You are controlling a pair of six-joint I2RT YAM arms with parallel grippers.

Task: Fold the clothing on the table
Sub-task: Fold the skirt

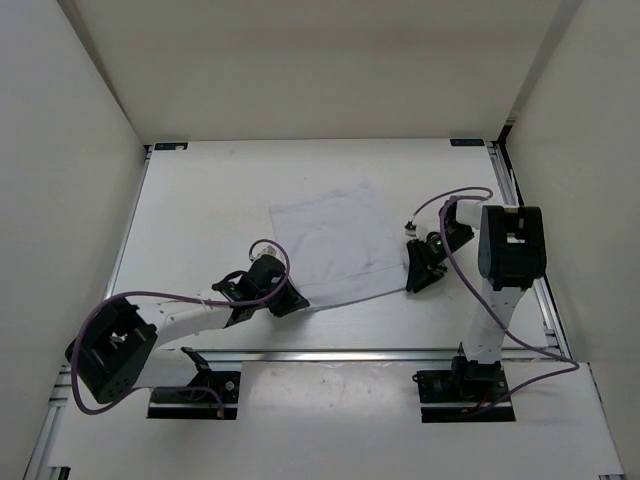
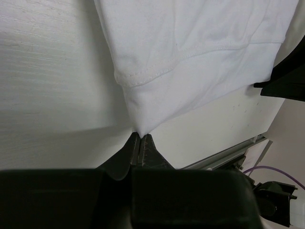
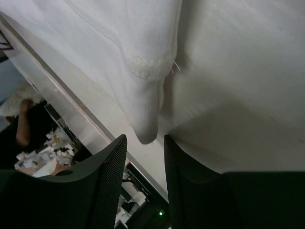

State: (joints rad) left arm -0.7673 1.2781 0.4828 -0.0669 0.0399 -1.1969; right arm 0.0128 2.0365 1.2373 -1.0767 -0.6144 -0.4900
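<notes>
The white clothing [image 1: 335, 243] lies flat on the table [image 1: 200, 200], roughly square and turned at an angle. My left gripper [image 1: 292, 302] is at its near left corner, shut on the tip of that corner. The left wrist view shows the clothing [image 2: 190, 57] fanning out from the left gripper [image 2: 140, 137], whose jaws are pressed together on the fabric point. My right gripper [image 1: 416, 272] is at the clothing's right corner. In the right wrist view the right gripper [image 3: 145, 143] is open, and a rolled corner of the clothing [image 3: 145, 119] hangs just in front of the gap, not clamped.
Aluminium rails edge the table, one along the near side [image 1: 350, 352] and one on the right [image 1: 520, 200]. White walls stand close on the left, back and right. Both arm bases [image 1: 465, 390] sit below the near rail. A purple cable [image 1: 450, 205] loops by the right arm.
</notes>
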